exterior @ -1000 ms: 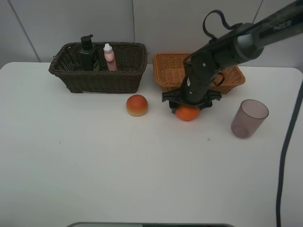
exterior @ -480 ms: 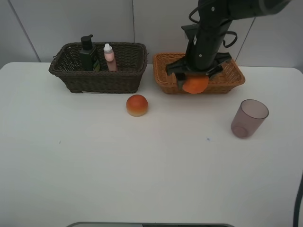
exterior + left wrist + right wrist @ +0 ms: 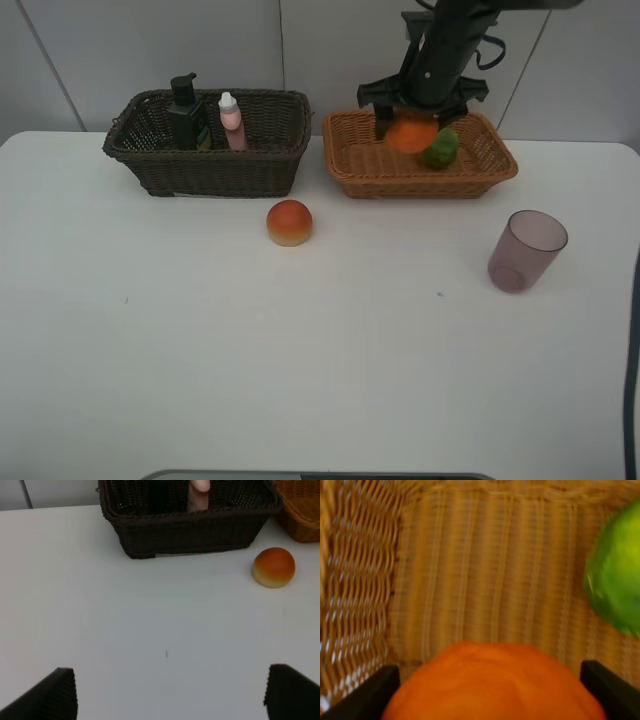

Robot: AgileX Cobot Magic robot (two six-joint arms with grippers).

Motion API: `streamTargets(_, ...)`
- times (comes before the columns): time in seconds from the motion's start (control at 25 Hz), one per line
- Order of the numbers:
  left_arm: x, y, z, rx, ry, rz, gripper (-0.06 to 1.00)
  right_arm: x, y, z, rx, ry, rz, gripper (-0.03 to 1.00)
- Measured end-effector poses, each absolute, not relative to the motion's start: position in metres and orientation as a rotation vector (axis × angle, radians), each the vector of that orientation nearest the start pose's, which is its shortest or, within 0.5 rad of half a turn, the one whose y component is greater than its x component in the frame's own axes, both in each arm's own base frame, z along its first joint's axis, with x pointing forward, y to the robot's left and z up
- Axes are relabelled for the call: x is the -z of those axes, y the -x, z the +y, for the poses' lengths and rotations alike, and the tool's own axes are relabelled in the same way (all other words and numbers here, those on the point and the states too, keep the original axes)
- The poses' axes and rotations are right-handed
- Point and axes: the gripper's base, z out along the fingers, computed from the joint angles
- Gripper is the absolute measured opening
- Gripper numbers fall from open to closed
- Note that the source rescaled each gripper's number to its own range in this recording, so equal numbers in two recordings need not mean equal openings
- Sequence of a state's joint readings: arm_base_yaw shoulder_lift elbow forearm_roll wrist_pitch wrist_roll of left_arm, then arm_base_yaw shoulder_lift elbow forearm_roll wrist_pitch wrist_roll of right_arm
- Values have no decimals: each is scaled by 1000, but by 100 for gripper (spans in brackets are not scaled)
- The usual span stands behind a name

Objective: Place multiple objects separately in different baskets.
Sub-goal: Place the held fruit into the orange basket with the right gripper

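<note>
My right gripper (image 3: 414, 118) is shut on the orange (image 3: 412, 134) and holds it just above the light orange-tan basket (image 3: 355, 165). In the right wrist view the orange (image 3: 490, 680) sits between the fingers (image 3: 362, 692) over the basket floor (image 3: 485, 570), beside the green citrus fruit (image 3: 615, 590). The citrus (image 3: 441, 148) lies in that basket. The red-yellow peach (image 3: 289, 222) lies on the table, and also shows in the left wrist view (image 3: 273, 567). The purple cup (image 3: 527, 250) stands at the right. My left gripper (image 3: 170, 695) is open and empty, well above the table.
The dark brown basket (image 3: 210, 170) stands at the back left with the dark green pump bottle (image 3: 184, 112) and the pink bottle (image 3: 231, 120) upright in it. It also shows in the left wrist view (image 3: 190, 527). A white wall runs behind both baskets.
My right gripper lifted the orange off the table in front of the light basket and carried it back, over the basket's front rim. It now hangs beside the green citrus.
</note>
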State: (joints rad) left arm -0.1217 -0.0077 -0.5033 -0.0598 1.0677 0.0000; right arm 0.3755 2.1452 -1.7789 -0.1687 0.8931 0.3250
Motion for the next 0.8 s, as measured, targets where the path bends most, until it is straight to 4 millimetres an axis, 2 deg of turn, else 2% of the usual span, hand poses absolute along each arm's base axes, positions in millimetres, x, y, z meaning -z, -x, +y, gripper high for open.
streamTargets(0.36,-278,7,-4,148,-128,2038,95,-164,-465,174,-70,191,2619,70)
streamTargets(0.6,-278,7,-4,148,-128,2038,95,-154,-468,175,-80,195,2605,71)
streamTargets(0.8,-278,7,-4,148,-128,2038,95,-154,-469,175,-80,197,2600,95)
